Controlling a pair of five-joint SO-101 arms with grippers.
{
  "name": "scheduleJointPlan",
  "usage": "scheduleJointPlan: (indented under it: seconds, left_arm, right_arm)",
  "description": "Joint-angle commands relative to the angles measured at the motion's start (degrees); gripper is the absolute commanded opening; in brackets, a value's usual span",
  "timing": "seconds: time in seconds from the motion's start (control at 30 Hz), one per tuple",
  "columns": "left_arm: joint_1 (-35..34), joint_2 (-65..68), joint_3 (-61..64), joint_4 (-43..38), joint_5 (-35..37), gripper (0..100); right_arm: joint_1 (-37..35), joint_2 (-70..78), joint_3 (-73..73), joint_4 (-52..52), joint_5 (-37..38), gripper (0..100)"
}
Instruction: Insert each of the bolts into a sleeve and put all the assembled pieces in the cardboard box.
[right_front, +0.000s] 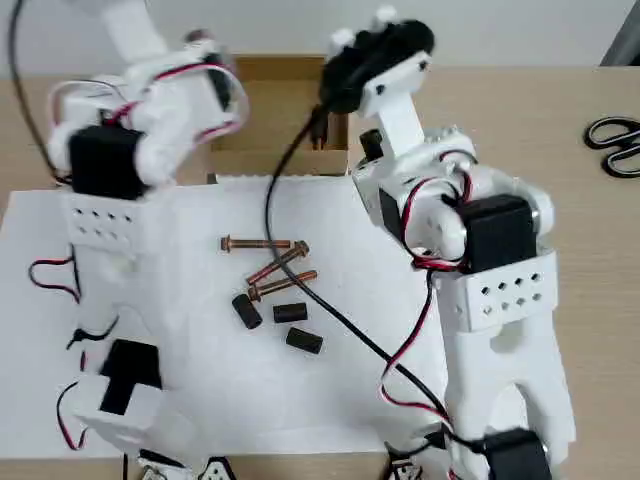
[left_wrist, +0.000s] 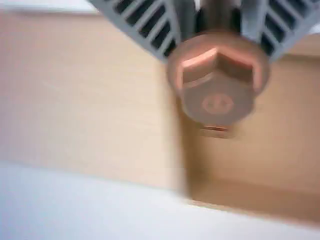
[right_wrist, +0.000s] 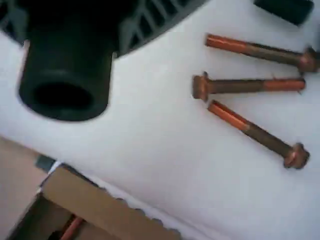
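Left hand (left_wrist: 216, 20) with bolt (left_wrist: 218, 82) over cardboard box (left_wrist: 90, 105)

Bright even light, soft short shadows under the bolts (right_wrist: 248, 86), source perhaps overhead

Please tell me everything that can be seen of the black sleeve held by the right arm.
The sleeve is a short matte black tube, plastic or rubber by its look, with a round open bore that looks empty. The right tool is shut on it, ribbed grey fingers clamping its far end. It hangs over the white sheet, near the cardboard box edge.
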Motion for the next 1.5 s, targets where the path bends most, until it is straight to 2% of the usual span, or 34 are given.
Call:
scheduleJointPlan:
  seconds: [0.0,0.17,0.3,0.47,0.87,0.97,1.13,1.47]
  left_arm:
    - [6.5,-3.5,-6.9,2.2,-1.4,0]
    - [10.6,-3.5,-8.7,4.0,-2.9,0]
    - [10.9,-3.5,-8.7,6.6,-2.7,0]
    - [11.2,-3.5,-8.7,8.3,-2.6,0]
    - [14.5,-10.3,-4.1,9.4,-0.9,0]
    - [14.2,-10.8,-3.5,8.0,-0.9,0]
    - [14.2,-11.5,4.5,3.0,-0.9,0]
    - [14.6,-11.5,10.7,-1.1,-0.9,0]
  right_arm:
    - [-0.6,-8.3,14.3,-12.2,-4.2,0.5]
    - [-2.6,-21.0,40.0,-34.5,-5.1,0.4]
    - [-2.8,-30.1,51.0,-43.7,-5.0,0.2]
    - [-2.9,-33.9,52.0,-43.9,-11.5,0.2]
    - [-8.7,-34.1,52.0,-40.5,-11.8,0.2]
    - [-8.9,-34.0,52.0,-40.3,-11.8,0.2]
    - [-12.2,-34.3,52.0,-38.7,-11.8,0.2]
    - [-12.5,-34.5,51.8,-38.7,-11.7,0.2]
